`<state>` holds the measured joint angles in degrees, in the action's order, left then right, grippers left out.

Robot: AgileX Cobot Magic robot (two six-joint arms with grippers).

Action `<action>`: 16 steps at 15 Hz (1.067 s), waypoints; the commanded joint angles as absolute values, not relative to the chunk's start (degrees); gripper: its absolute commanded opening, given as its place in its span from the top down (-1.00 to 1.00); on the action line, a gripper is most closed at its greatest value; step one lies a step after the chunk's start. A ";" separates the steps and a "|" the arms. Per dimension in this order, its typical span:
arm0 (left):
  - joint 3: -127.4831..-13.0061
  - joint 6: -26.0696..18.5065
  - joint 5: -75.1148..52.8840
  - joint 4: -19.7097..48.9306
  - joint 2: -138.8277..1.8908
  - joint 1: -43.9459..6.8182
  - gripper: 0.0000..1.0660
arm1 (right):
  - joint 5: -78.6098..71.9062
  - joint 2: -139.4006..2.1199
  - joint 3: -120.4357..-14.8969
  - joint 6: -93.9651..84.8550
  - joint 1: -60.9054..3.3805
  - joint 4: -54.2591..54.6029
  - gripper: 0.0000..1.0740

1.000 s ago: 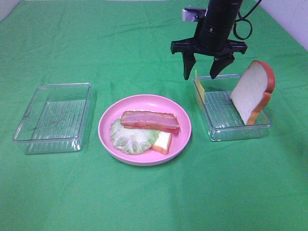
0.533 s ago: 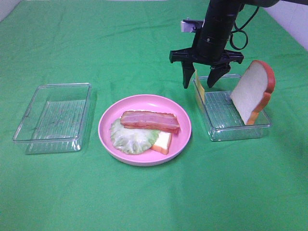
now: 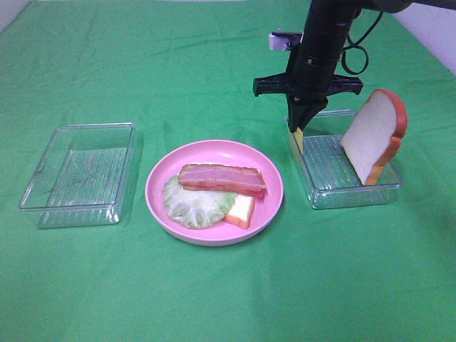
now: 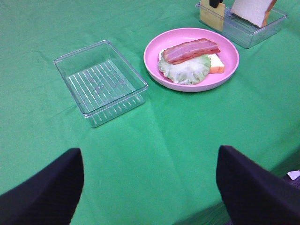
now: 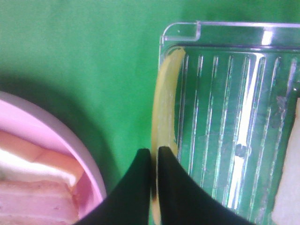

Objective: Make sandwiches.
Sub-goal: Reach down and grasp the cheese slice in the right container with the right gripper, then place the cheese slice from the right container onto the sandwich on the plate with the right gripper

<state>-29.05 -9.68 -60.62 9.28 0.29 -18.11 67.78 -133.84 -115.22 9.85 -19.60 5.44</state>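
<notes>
Plate (image 3: pixel 273 187) is loaded with bottom bread slice (image 3: pixel 242 210), lettuce (image 3: pixel 192 206) and bacon (image 3: pixel 221 178); cheese (image 5: pixel 164 98) and top bread slice (image 3: pixel 374 135) are yet to be added. Cheese, stood on edge inside the tray (image 3: pixel 356 196) wall, is pinched by the right gripper (image 3: pixel 300 127), jaws clenched; not yet lifted. Left gripper (image 4: pixel 149 150) is held spread, empty.

— What's lying on the worktop (image 3: pixel 214 306)?
— A green cloth (image 3: pixel 142 64) covers it. A pink plate (image 3: pixel 152 187) sits mid-worktop, one clear tray (image 3: pixel 35 207) toward the left edge, a second clear tray (image 3: pixel 356 201) toward the right edge.
</notes>
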 commanded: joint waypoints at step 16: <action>-28.82 -9.68 -60.22 9.17 0.74 -18.05 -0.41 | 73.80 -123.07 -104.11 -15.81 -20.17 44.46 1.00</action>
<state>-29.05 -9.68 -60.62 9.28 0.29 -18.11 69.84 -123.30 -104.68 -14.27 -20.23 42.63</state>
